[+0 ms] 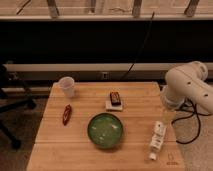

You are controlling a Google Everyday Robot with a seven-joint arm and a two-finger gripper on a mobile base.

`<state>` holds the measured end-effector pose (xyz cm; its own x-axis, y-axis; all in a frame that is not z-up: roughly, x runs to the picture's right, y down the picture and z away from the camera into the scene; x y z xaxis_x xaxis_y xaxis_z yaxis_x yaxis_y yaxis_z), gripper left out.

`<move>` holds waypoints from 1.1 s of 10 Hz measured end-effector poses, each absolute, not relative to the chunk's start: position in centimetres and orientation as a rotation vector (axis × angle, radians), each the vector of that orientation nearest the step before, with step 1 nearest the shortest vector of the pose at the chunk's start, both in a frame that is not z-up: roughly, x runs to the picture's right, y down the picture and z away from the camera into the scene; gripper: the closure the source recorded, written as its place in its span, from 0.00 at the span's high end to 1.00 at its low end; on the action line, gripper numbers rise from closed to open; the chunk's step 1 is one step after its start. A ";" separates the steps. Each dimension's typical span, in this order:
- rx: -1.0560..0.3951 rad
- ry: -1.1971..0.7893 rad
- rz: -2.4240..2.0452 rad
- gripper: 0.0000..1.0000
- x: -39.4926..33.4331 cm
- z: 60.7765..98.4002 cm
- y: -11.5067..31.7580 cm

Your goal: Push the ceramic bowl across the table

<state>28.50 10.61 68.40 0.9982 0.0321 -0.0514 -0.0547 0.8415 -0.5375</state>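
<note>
The ceramic bowl [105, 130] is wide, green and glossy with pale marks inside. It sits on the light wooden table [75, 150], near the front middle. My white arm [187, 85] reaches in from the right. My gripper [166, 118] hangs below it over the table's right edge, to the right of the bowl and apart from it, well above a lying bottle.
A translucent plastic cup [67, 86] stands at the back left. A red packet [66, 114] lies left of the bowl. A dark item on a white square [115, 100] sits behind the bowl. A white bottle [157, 138] lies at the right. A dark logo [172, 162] marks the front right corner.
</note>
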 end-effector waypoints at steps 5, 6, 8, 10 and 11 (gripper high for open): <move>-0.569 0.041 0.046 0.80 28.5 68.4 10.6; -0.569 0.041 0.045 0.80 28.5 68.4 10.6; -0.569 0.037 0.038 0.80 28.0 69.2 11.3; -0.568 0.035 0.034 0.80 27.7 69.5 11.6; -0.569 0.033 0.031 0.80 27.6 69.7 11.8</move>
<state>27.59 11.80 69.68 0.9990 0.0200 -0.0394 -0.0381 0.8418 -0.5385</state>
